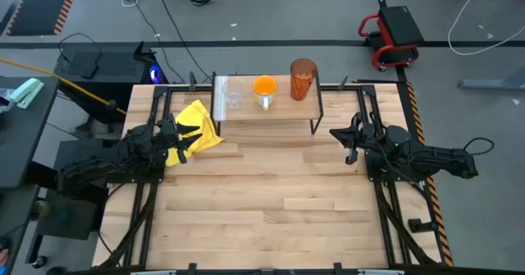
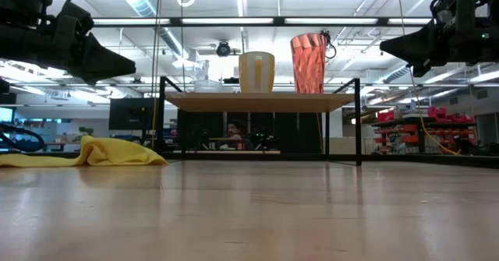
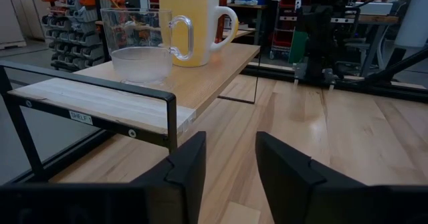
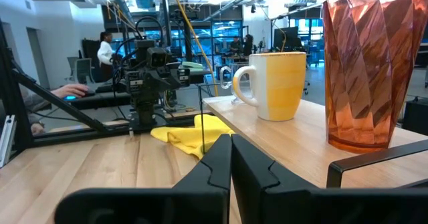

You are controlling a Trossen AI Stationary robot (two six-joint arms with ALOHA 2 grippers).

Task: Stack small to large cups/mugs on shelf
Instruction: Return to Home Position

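Shelf [image 1: 271,115], upper centre of frame: clear glass cup [image 1: 233,93], orange mug [image 1: 264,88] and amber tumbler [image 1: 303,79] in a row, left to right. Left gripper [image 1: 187,137], left-centre over yellow cloth [image 1: 203,127]: fingers parted, empty. Right gripper [image 1: 336,134], right-centre: fingers pressed together, empty.

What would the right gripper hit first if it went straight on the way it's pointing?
Probably the mug or the clear glass cup; from the right gripper the line slants back over the shelf, though clearance is unclear.
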